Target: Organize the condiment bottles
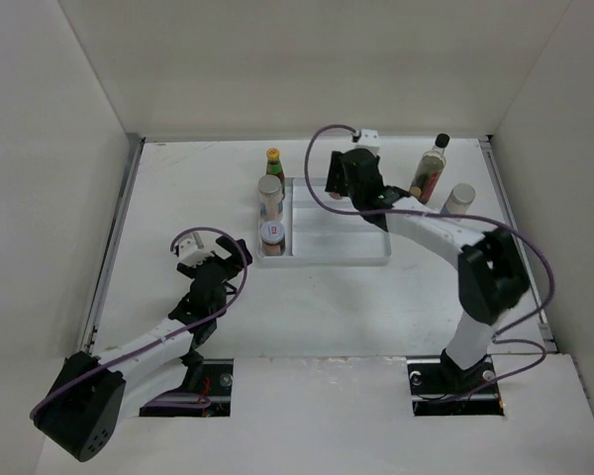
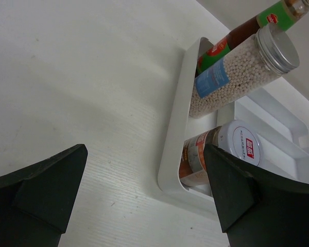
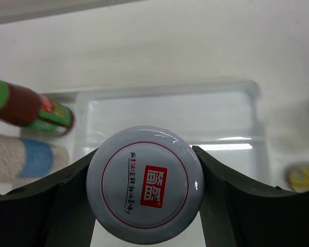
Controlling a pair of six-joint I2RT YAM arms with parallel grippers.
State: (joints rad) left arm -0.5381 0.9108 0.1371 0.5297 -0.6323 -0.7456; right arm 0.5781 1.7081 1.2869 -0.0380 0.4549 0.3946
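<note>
1. From the top camera, your left gripper (image 1: 236, 255) hangs over bare table just left of the white divided tray (image 1: 337, 237). Its fingers are spread with nothing between them. Your right gripper (image 1: 337, 183) sits above the tray's far middle, and from here you cannot tell how its jaws stand. The tray's left column holds the front spice jar (image 1: 273, 236) and the peppercorn jar (image 1: 269, 193), with the yellow-capped sauce bottle (image 1: 273, 158) at its far end. The black-capped dark bottle (image 1: 431, 168) and a pale-lidded jar (image 1: 458, 198) stand on the table right of the tray.

2. On the left wrist camera, your fingers (image 2: 46, 185) stand wide apart and touch nothing. Ahead of them is the tray's corner, with the front spice jar, the peppercorn jar and the sauce bottle in it.

3. On the right wrist camera, your fingers (image 3: 51, 206) press against both sides of the white-lidded jar (image 3: 145, 191), pinching it at the lid over a tray compartment. You cannot tell whether its base touches the tray.
</note>
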